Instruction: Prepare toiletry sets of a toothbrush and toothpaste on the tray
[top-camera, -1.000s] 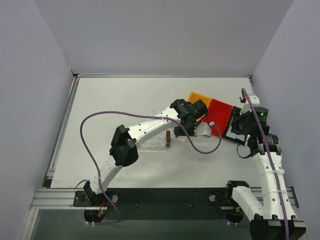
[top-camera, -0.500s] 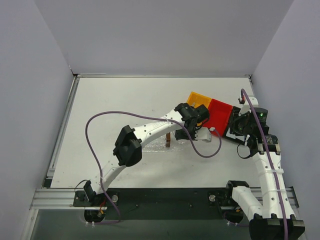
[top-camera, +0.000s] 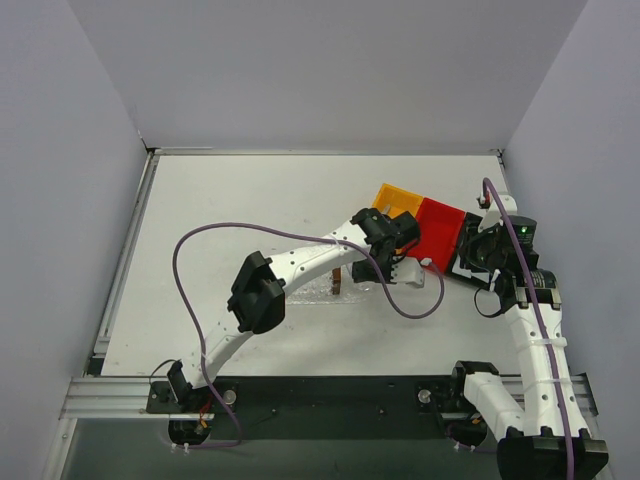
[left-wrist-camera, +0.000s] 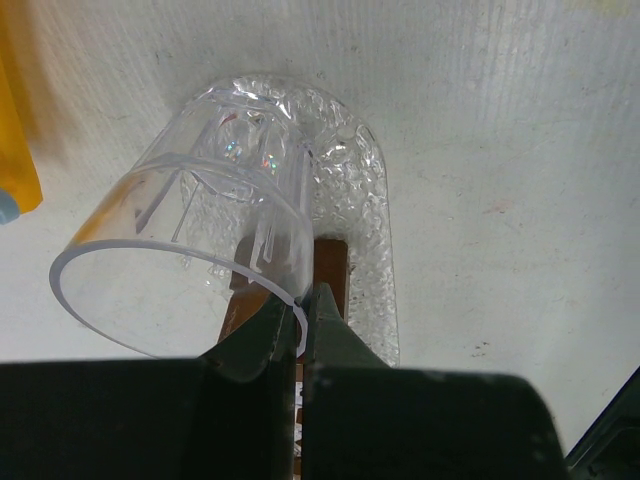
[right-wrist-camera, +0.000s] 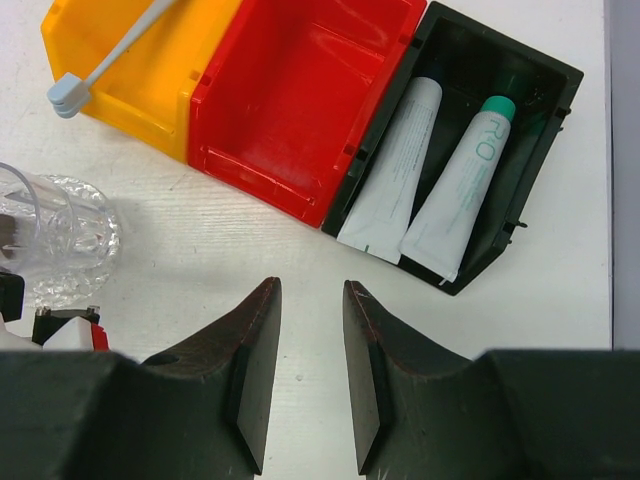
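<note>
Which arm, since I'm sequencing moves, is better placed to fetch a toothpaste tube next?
Right. The right gripper hangs open before the black bin holding two whitish toothpaste tubes. The left gripper is shut on the clear round cup over the bumpy transparent tray.

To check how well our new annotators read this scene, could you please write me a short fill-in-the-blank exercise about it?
The left gripper pinches the ____ of the clear round plastic cup.
The thin light-blue toothbrush lies in a plastic bin coloured ____.
The black plastic bin holds ____ pale toothpaste tubes.
The right gripper is open and holds ____.
Missing words: rim; yellow; two; nothing.
</note>
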